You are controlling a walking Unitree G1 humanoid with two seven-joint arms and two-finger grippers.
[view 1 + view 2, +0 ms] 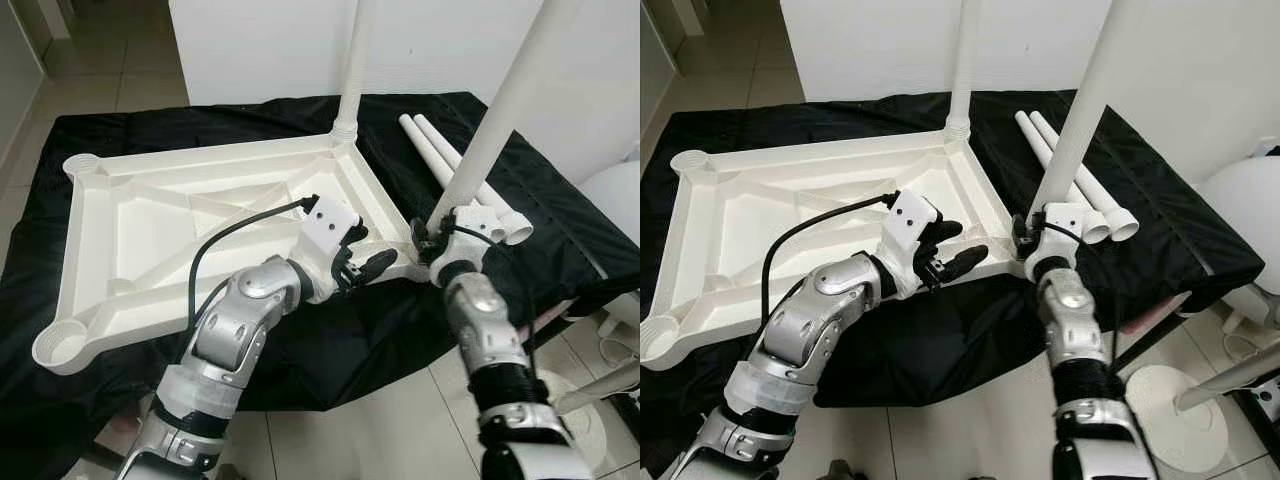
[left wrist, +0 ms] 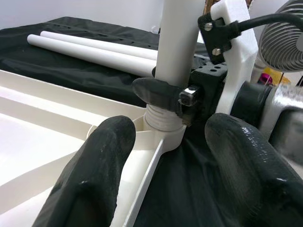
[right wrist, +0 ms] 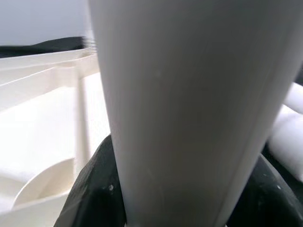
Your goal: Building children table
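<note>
The white table top (image 1: 180,215) lies upside down on a black cloth. One white leg (image 1: 352,70) stands screwed into its far right corner. A second leg (image 1: 500,110) stands slightly tilted in the near right corner socket (image 2: 161,132), with my right gripper (image 1: 432,243) shut on its base. Its fingers (image 3: 94,189) flank the leg (image 3: 189,94) in the right wrist view. Just left of that corner, over the top's rim, my left gripper (image 1: 365,262) is open and holds nothing. Its fingertips (image 2: 94,179) point at the leg's base (image 2: 177,47).
Two loose legs (image 1: 450,165) lie side by side on the black cloth (image 1: 560,220) at the far right. A white fan (image 1: 622,205) stands right of the table, its round base (image 1: 1180,405) on the tiled floor. A white wall (image 1: 260,40) is behind.
</note>
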